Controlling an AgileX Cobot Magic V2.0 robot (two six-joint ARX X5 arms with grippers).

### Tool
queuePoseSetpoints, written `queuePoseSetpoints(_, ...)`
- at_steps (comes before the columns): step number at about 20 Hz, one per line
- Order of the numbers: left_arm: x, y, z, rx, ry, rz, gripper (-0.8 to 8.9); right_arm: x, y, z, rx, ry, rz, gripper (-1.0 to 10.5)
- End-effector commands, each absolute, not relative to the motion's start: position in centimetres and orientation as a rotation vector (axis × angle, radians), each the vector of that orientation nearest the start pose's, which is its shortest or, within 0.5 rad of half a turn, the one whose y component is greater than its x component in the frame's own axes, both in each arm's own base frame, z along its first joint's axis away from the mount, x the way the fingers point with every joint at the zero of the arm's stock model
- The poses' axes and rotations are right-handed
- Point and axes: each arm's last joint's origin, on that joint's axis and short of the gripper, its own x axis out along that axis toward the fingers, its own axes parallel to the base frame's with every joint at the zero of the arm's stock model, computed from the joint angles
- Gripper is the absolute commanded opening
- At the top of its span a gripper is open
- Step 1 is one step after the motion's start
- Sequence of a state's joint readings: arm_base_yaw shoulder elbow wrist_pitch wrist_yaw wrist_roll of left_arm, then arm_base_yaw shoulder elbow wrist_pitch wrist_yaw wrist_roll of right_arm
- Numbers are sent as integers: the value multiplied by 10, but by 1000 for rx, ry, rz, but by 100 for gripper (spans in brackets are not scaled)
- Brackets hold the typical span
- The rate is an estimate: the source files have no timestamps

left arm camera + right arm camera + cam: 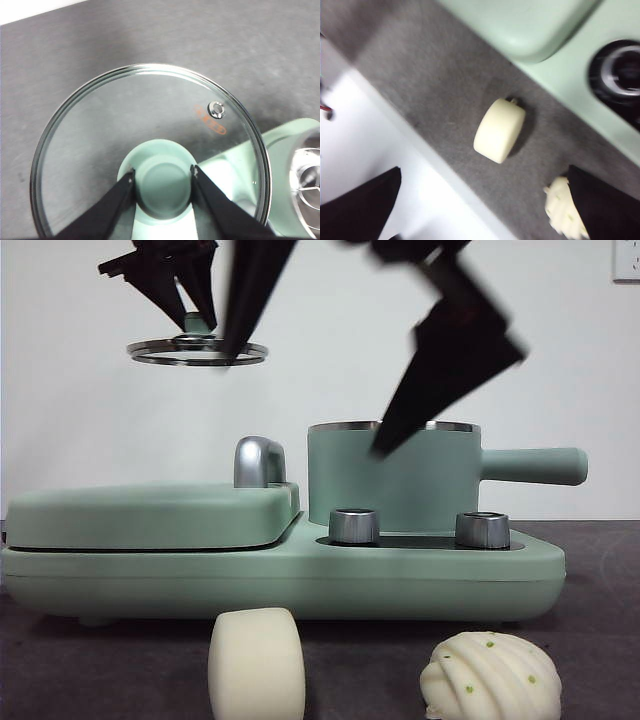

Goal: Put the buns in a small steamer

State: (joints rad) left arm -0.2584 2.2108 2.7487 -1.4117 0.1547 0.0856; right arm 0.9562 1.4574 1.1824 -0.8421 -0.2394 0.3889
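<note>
The plain cream bun (257,668) (500,130) lies on its side at the table's front. To its right sits the pleated bun (490,676) (561,207) with green specks. The small steamer (395,478) stands uncovered at the right of the green appliance, its handle pointing right. My left gripper (163,172) (197,320) is shut on the green knob of the glass lid (150,145) (197,351), holding it high above the griddle side. My right gripper (485,210) is open, above the two buns. Its arm (455,340) shows dark and blurred in front of the steamer.
The mint-green appliance base (290,575) carries a flat griddle section (150,515) with a chrome handle (258,460) and two steel dials (354,525). The table's front edge (420,150) runs close to the buns.
</note>
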Motion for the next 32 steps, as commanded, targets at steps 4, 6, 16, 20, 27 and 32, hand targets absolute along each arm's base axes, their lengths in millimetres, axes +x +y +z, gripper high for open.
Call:
queuePoseSetpoints(4,401,-99,432,105,799,-401,16,155,283,216,-241,1376,778,566)
queuePoseSetpoints(6,402,-96,432,102,799,-394,16,157,291,196,-297,1388,730,565)
queuePoseSetpoints(16,404,-90,432,96,798,-379,16,167,301,187,-319,1424,701,166)
queuePoseSetpoints(20,404,-89,432,95,798,-377,16,187,296,239,-348,1462,681,166)
queuePoseSetpoints(27,404,-90,432,95,798,-378,16,272,249,340,-244,1364,588,168)
queuePoseSetpoints(32,404,-91,433,95,795,-380,16,335,222,343,-125,1304,489,170)
